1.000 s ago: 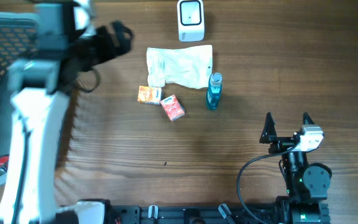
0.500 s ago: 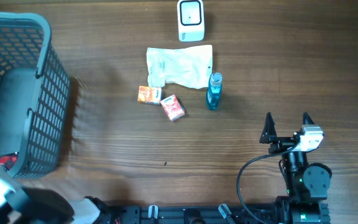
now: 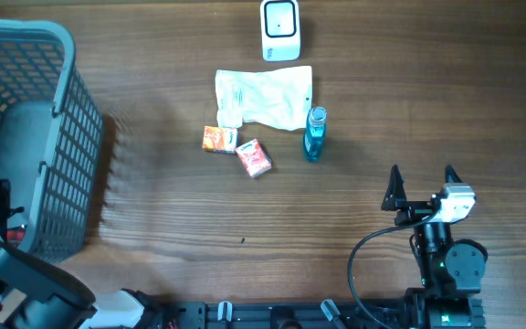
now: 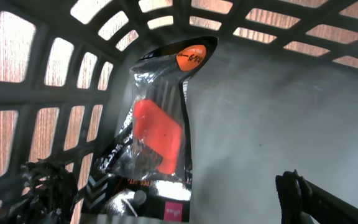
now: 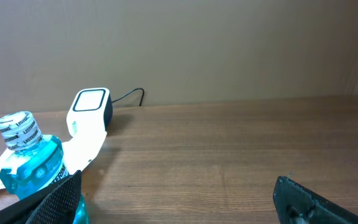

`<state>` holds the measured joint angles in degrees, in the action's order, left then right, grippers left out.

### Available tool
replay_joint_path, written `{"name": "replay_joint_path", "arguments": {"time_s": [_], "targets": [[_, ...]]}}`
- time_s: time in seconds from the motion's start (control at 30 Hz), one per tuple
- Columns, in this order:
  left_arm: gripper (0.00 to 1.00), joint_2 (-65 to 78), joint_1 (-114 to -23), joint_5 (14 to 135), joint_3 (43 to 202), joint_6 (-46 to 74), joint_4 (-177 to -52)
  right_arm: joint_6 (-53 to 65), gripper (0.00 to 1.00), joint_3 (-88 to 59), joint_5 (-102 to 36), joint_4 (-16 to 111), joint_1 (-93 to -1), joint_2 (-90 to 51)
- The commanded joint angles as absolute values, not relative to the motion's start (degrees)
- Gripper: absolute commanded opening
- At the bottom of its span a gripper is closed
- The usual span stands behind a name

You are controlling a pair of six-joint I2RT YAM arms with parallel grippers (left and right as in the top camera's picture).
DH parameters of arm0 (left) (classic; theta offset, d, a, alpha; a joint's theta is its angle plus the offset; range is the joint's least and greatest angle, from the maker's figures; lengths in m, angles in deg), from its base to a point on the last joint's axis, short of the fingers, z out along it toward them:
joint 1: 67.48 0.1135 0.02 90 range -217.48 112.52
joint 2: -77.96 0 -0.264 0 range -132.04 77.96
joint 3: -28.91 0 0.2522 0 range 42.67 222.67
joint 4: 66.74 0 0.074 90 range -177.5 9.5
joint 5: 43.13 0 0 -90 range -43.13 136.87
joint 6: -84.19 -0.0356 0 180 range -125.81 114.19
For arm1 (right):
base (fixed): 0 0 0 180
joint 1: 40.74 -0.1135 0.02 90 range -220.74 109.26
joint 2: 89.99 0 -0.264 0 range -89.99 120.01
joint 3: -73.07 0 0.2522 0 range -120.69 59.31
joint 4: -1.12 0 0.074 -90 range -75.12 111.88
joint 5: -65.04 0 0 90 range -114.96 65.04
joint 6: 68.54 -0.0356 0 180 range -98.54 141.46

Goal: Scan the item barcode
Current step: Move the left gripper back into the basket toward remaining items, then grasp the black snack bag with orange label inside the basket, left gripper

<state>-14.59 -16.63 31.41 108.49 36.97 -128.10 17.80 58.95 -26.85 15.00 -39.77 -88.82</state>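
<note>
My left pincer [image 4: 176, 194] gaped wide inside the basket [image 3: 21, 29] at the bench's left edge, facing a clear packet [image 4: 160, 124]. My right pincer [image 3: 422, 174] gaped empty. The Listerine-capped bottle [image 5: 36, 165] stood mid-bench, the scanner [image 3: 279, 29] at the far edge.

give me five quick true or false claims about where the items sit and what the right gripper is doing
1. The blue bottle stands right next to the white pouch. True.
2. The right gripper is shut on the blue bottle. False: it is open and empty, apart from the bottle.
3. The scanner sits inside the basket. False: it is on the table at the far edge, and the basket is off to the left.
4. The orange box and the red box sit side by side near the pouch. True.
5. A clear packet with something orange in it is in the basket. True.
</note>
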Motion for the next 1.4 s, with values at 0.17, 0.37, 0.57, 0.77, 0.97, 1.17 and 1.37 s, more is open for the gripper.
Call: {"name": "replay_joint_path", "arguments": {"time_s": [0.17, 0.37, 0.57, 0.77, 0.97, 1.17, 1.37], "targets": [[1.0, -21.0, -16.3, 29.0, 107.4, 30.5, -122.5, 17.0, 1.0, 59.0, -27.5, 14.9, -39.6, -89.0], [0.85, -23.3, -16.3, 29.6, 107.4, 30.6, -122.0, 16.9, 1.0, 59.0, -27.5, 14.9, -39.6, -89.0], [0.35, -23.6, -16.2, 32.5, 107.4, 30.6, -121.0, 16.9, 1.0, 59.0, -27.5, 14.9, -39.6, -89.0], [0.46, -26.4, -16.3, 32.9, 107.4, 30.6, -121.6, 16.9, 1.0, 59.0, -27.5, 14.9, -39.6, -89.0], [0.21, -26.6, -16.2, 36.7, 107.8, 30.6, -120.4, 17.0, 1.0, 59.0, -27.5, 14.9, -39.6, -89.0], [0.04, -23.9, -16.2, 45.9, 110.6, 30.6, -122.3, 16.9, 1.0, 59.0, -27.5, 14.9, -39.6, -89.0], [0.04, -14.9, -16.2, 64.0, 110.6, 32.6, -119.3, 17.0, 1.0, 59.0, -27.5, 14.9, -39.6, -89.0]]}}
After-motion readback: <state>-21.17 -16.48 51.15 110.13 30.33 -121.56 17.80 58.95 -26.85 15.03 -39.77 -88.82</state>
